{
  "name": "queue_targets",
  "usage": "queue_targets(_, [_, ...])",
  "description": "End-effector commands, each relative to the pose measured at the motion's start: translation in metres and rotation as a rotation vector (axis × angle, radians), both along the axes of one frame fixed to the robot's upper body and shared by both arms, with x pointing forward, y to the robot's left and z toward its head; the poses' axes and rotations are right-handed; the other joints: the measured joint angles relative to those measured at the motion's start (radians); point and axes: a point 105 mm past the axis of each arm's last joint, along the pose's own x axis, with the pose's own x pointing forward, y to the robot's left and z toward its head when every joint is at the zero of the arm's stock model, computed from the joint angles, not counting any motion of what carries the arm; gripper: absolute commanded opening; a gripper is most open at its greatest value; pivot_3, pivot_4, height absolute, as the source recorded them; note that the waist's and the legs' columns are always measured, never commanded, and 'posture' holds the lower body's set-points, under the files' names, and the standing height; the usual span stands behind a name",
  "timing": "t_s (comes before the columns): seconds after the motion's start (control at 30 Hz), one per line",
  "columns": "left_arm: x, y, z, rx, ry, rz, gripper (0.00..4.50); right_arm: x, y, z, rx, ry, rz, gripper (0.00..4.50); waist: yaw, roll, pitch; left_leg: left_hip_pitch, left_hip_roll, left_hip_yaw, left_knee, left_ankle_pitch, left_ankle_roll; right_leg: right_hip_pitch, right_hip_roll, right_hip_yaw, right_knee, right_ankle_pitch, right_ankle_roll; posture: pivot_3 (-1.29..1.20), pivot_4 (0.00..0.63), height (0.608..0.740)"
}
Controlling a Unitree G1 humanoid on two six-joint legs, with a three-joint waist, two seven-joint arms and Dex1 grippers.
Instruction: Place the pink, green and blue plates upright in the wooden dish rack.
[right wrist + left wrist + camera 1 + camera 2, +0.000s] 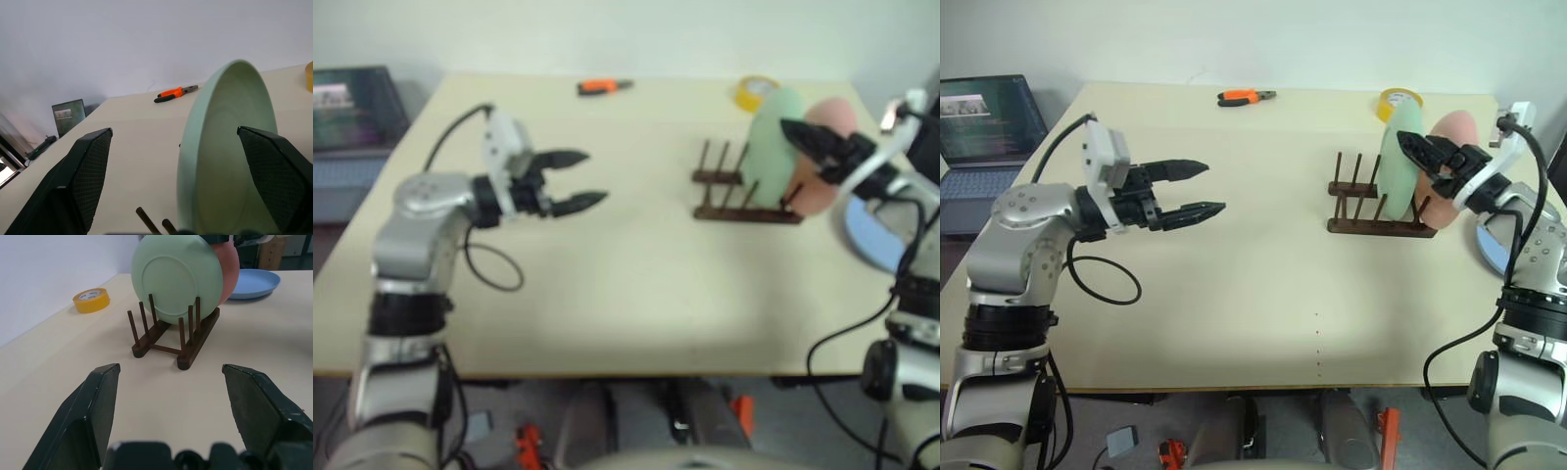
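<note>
The left wrist view shows the green plate (176,276) upright in the rack (173,335) between pegs, both grippers (1190,188) (1422,152) spread, table (1263,294) between bare.

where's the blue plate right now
The blue plate lies flat on the table's right edge, just right of the wooden dish rack, behind the right pincer.

Legible text: none. Print is seen on the yellow tape roll (91,300) and laptop screen (991,119), too small to be read.
</note>
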Motion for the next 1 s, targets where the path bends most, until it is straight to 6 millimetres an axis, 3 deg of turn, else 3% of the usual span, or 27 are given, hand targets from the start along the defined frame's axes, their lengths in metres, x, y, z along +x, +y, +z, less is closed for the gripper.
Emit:
queue_targets(0.03, [-0.004, -0.004, 0.016, -0.003, -0.064, -0.019, 3.69, -0.007, -0.001, 0.027, -0.050, -0.110, -0.017, 4.48, 0.000, 0.000, 0.000, 0.000, 0.000, 0.000, 0.000, 0.000, 0.000, 0.000, 0.000, 0.000, 0.000, 0.000, 0.000, 0.00, 0.150, 0.740])
queue_targets(0.27, [-0.004, -0.005, 0.016, 0.000, -0.066, -0.024, 3.69, -0.017, -0.006, 0.033, -0.107, -0.145, -0.018, 4.48, 0.001, 0.000, 0.000, 0.000, 0.000, 0.000, 0.000, 0.000, 0.000, 0.000, 0.000, 0.000, 0.000, 0.000, 0.000, 0.00, 0.150, 0.740])
queue_targets(0.43, [-0.003, -0.005, 0.017, -0.001, -0.068, -0.030, 3.69, -0.041, -0.011, 0.041, -0.203, -0.170, 0.058, 4.48, 0.002, 0.000, 0.000, 0.000, 0.000, 0.000, -0.001, 0.000, 0.000, 0.000, 0.000, 0.000, -0.001, 0.000, 0.000, 0.00, 0.150, 0.740])
queue_targets(0.53, [-0.002, -0.007, 0.017, -0.002, -0.068, -0.036, 3.69, -0.051, -0.022, 0.035, -0.288, -0.146, 0.065, 4.48, 0.003, 0.000, 0.000, 0.000, 0.000, 0.000, -0.001, 0.000, 0.000, 0.000, 0.000, 0.000, -0.001, 0.000, 0.000, 0.00, 0.150, 0.740])
queue_targets(0.67, [-0.001, -0.010, 0.015, 0.000, -0.064, -0.046, 3.69, -0.066, -0.050, 0.018, -0.402, -0.076, 0.050, 4.48, 0.003, 0.000, 0.000, 0.000, 0.000, 0.000, -0.001, 0.000, 0.000, 0.001, -0.001, 0.000, -0.002, 0.000, 0.000, 0.00, 0.150, 0.740])
queue_targets(0.8, [-0.001, -0.013, 0.015, 0.001, -0.062, -0.063, 3.69, -0.076, -0.070, -0.011, -0.525, 0.038, 0.045, 4.48, 0.002, 0.000, 0.000, 0.000, -0.001, 0.000, -0.001, 0.000, 0.000, 0.001, 0.000, 0.000, -0.002, 0.000, 0.000, 0.00, 0.150, 0.740])
queue_targets(1.0, [-0.001, -0.016, 0.014, 0.009, -0.056, -0.087, 3.69, -0.071, -0.095, -0.039, -0.642, 0.132, -0.016, 4.48, -0.002, 0.000, 0.000, 0.003, -0.002, 0.000, 0.000, 0.000, 0.000, 0.001, 0.001, 0.001, 0.000, 0.001, 0.001, 0.00, 0.150, 0.740])
